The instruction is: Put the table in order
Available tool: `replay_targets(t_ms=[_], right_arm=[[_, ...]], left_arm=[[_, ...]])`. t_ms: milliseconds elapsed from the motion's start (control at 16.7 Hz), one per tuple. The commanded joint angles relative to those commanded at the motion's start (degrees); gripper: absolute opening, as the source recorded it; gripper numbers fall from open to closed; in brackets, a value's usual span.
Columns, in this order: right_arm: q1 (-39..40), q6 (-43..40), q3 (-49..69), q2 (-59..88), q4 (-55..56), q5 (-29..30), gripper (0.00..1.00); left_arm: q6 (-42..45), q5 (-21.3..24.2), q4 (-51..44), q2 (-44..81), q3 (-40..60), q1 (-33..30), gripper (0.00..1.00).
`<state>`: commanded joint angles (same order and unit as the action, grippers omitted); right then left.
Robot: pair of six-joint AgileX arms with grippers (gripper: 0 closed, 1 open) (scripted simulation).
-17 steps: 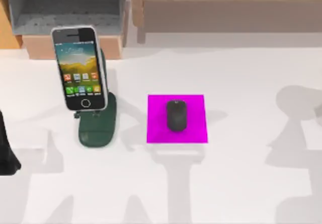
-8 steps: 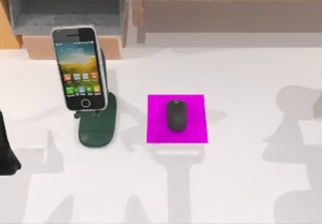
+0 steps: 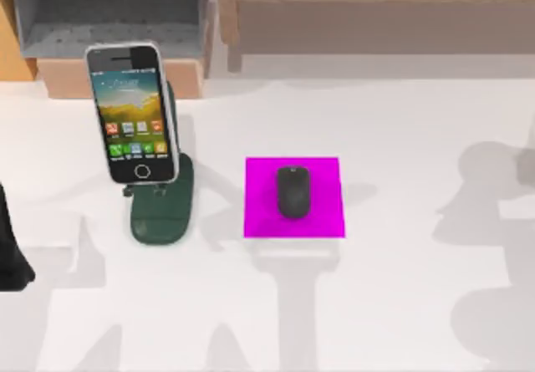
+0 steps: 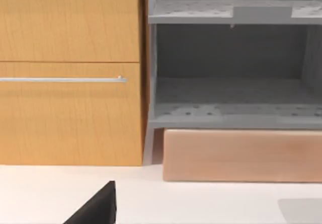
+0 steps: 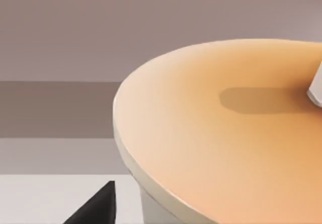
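- Table [image 3: 401, 305]: large white top spanning the top view; tan cabinet with a grey open compartment [image 4: 231, 93] along its far edge.
- Magenta mat [image 3: 322, 213] near centre, black mouse [image 3: 292, 191] resting on it, squared up.
- Smartphone [image 3: 132, 113] propped upright on a dark green stand [image 3: 163, 213], left of the mat, apart from it.
- Judged: both items look placed; little seems left to tidy.
- Left arm: dark shape at the table's left edge [image 3: 10, 255]; cannot tell the gripper's state.
- Right wrist view: round tan surface [image 5: 226, 133] close up; right gripper's state cannot be told.
- Versus 1.0 s ago: objects unmoved; the shadows at the right have shifted, so the right arm is moving.
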<state>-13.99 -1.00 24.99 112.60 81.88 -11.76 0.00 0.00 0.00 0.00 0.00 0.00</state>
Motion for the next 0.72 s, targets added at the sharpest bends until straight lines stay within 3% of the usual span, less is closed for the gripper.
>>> replay_targets(t_ms=[60,720], right_arm=[[0.0,0.0,0.0,0.0,0.0,0.0,1.00],[0.0,0.0,0.0,0.0,0.0,0.0,0.17]], left_arm=[[0.0,0.0,0.0,0.0,0.0,0.0,1.00],[0.0,0.0,0.0,0.0,0.0,0.0,1.00]])
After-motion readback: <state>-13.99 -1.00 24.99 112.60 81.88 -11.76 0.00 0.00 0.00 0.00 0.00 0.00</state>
